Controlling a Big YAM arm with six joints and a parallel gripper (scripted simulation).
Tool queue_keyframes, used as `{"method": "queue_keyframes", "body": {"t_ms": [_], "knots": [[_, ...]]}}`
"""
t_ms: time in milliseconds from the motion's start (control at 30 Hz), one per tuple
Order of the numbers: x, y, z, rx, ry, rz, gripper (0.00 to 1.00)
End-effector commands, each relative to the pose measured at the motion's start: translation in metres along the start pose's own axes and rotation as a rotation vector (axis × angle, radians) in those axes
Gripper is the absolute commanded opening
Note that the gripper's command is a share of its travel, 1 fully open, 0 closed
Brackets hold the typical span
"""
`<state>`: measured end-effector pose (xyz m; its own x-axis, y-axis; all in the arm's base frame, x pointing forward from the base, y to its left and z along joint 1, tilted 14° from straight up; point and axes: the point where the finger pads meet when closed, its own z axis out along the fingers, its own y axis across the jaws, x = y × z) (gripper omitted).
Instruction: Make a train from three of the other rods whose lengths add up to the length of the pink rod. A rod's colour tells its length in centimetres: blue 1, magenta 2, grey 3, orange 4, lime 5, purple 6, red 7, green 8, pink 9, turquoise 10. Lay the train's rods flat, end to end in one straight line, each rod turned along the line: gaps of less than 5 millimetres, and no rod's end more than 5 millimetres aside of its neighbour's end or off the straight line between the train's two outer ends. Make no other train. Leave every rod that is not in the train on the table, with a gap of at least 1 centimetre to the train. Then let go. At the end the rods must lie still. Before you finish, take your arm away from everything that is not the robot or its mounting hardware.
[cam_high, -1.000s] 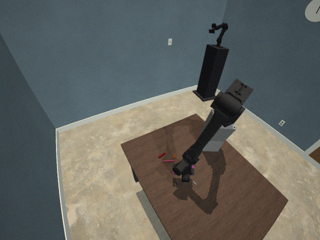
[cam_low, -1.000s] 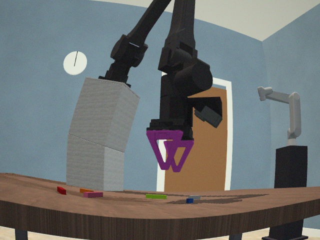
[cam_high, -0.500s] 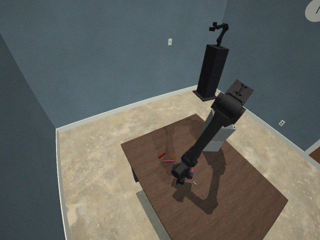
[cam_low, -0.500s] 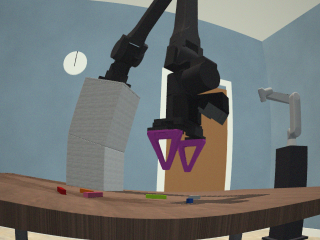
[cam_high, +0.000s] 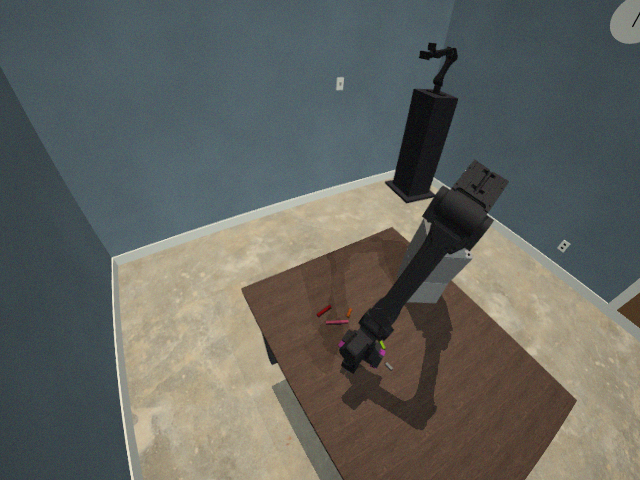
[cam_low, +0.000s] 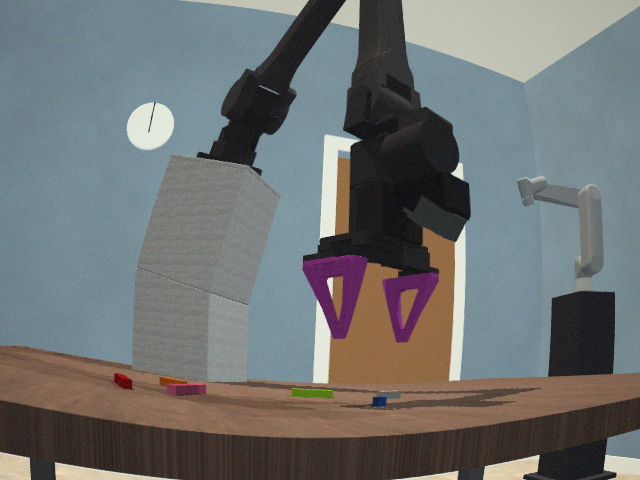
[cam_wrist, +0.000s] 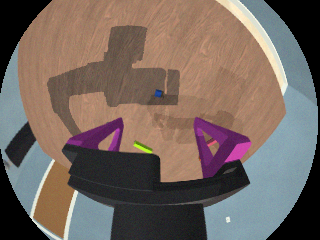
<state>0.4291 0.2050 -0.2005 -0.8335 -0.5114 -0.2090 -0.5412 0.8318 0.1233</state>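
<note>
My gripper (cam_low: 371, 335) is open and empty, its purple fingers pointing down well above the table. Below it lie the small blue rod (cam_low: 379, 401) and, just behind that, the grey rod (cam_low: 388, 394). The lime rod (cam_low: 311, 392) lies flat to their left. Farther left the pink rod (cam_low: 186, 389), the orange rod (cam_low: 172, 381) and the red rod (cam_low: 123, 380) lie close together. In the wrist view the blue rod (cam_wrist: 159, 94) sits in the arm's shadow ahead of the fingers, and the lime rod (cam_wrist: 142, 147) shows by the left finger. In the overhead view the gripper (cam_high: 359, 353) hides the blue rod.
The arm's grey base block (cam_low: 199, 268) stands on the table behind the rods. The table's near edge (cam_low: 310, 428) runs in front of the rods. A second arm on a black pedestal (cam_low: 581, 330) stands off the table at the right.
</note>
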Motion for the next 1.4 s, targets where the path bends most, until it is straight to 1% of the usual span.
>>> {"method": "queue_keyframes", "body": {"t_ms": [0,33,167,267,300,367,400,1367], "knots": [[-0.011,0.000,0.002,0.004,0.005,0.124,1.00],[-0.011,-0.004,0.002,0.005,0.004,0.131,1.00],[-0.020,0.004,0.002,0.003,0.005,0.225,1.00],[-0.021,-0.002,0.001,0.005,0.003,0.248,1.00],[-0.016,-0.002,0.001,0.005,0.009,0.251,0.24],[-0.016,-0.002,0.001,0.005,0.009,0.251,0.24],[-0.012,-0.001,0.002,0.004,0.017,0.252,0.24],[-0.012,-0.001,0.002,0.004,0.017,0.248,0.24]]}}
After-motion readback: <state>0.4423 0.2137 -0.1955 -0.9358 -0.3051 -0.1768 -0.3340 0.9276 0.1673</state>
